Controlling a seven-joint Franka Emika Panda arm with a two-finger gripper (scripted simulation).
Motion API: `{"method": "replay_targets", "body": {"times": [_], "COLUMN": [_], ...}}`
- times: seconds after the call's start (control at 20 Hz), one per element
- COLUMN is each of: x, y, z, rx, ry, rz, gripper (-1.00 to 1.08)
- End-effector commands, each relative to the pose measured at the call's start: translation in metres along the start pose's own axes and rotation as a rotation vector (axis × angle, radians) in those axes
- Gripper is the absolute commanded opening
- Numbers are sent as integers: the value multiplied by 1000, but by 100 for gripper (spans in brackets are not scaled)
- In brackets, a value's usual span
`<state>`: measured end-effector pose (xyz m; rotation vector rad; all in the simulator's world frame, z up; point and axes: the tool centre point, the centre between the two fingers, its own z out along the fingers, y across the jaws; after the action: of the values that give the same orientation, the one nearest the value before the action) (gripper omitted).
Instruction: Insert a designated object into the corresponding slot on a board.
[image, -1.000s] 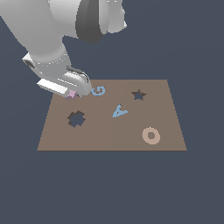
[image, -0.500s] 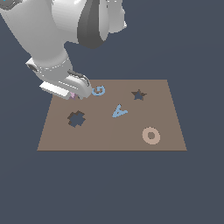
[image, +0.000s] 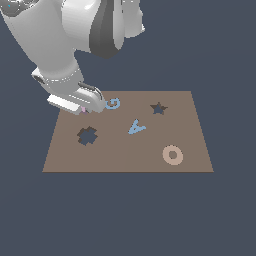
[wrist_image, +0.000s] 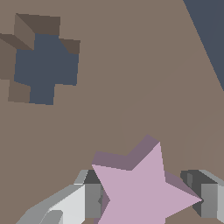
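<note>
The pale-pink star (wrist_image: 140, 192) lies on the brown board (image: 125, 155) near its far corner on the exterior view's left. In the exterior view only a sliver of the star (image: 83, 109) shows under the hand. My gripper (wrist_image: 151, 199) is down at the board, with one finger (wrist_image: 89, 201) on each side of the star. Both fingers touch the star's edges, so the gripper is shut on it. The dark star-shaped slot (image: 158, 108) is at the far side of the board, towards the exterior view's right, well apart from the gripper.
A dark cross-shaped cutout (image: 87, 135) lies close to the gripper and also shows in the wrist view (wrist_image: 41, 65). A blue G piece (image: 113, 104), a blue A piece (image: 135, 127) and a tan ring (image: 172, 155) lie on the board.
The arm has come down over the pink star. The star was almost covered by the hand before and is still so now, between the fingers.
</note>
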<state>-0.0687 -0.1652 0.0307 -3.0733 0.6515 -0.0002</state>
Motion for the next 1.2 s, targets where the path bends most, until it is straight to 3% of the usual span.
{"method": "replay_targets", "body": {"times": [0.0, 0.6, 1.15], "x": [0, -8, -42], "y": [0, -4, -25], "z": [1, 0, -2], "rx": [0, 0, 0], "ry": [0, 0, 0], "rz": [0, 39, 213], "gripper": [-100, -100, -100]}}
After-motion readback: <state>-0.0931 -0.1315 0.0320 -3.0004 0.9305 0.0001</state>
